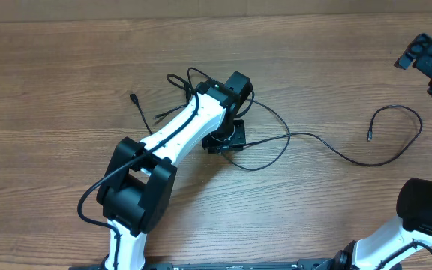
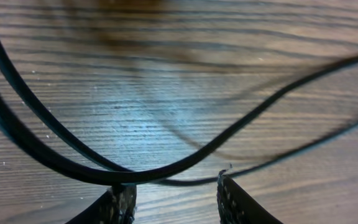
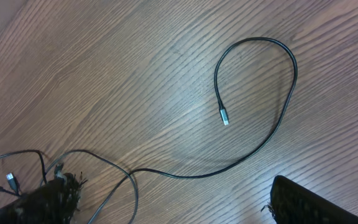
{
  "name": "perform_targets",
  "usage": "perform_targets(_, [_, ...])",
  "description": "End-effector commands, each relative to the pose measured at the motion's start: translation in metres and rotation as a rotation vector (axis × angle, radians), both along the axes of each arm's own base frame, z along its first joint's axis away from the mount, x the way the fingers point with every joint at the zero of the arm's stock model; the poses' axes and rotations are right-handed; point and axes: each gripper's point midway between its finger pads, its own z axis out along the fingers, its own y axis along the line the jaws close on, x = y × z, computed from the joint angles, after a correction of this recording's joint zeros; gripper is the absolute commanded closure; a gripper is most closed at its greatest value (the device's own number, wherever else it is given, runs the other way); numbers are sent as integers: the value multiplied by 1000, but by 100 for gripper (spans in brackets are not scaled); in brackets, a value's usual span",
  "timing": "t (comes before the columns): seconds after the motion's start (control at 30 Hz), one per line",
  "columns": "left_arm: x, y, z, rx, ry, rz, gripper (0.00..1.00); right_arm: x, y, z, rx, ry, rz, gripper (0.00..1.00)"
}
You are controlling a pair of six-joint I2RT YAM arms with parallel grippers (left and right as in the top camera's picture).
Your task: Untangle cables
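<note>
Several thin black cables [image 1: 188,84] lie tangled at the table's middle, with plug ends at the left [image 1: 134,97]. One long cable [image 1: 328,146] runs right and ends in a loop with a plug [image 1: 368,136]. My left gripper [image 1: 223,141] is low over the tangle's right side. In the left wrist view it is open [image 2: 174,194], and a cable [image 2: 185,163] arcs just above the fingertips, against the left one. My right gripper [image 1: 430,60] is high at the far right, open and empty [image 3: 173,202], looking down on the loop [image 3: 278,118] and its plug [image 3: 224,118].
The table is wood-grained [image 1: 66,67]. The left arm's white links [image 1: 178,131] cross over part of the tangle. The right arm's base [image 1: 426,217] stands at the front right. A thicker arm wire [image 1: 96,195] hangs by the left arm.
</note>
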Motion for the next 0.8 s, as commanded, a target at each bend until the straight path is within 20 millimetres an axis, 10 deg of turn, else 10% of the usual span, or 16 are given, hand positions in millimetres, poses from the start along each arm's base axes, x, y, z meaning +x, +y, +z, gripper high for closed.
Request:
perform_targets(0.0, [4, 11, -8, 69, -11, 60, 59, 2, 2, 0, 2, -5, 13, 3])
perform_targets(0.77, [-3, 10, -37, 132, -70, 135, 58, 3, 2, 0, 0, -8, 13, 3])
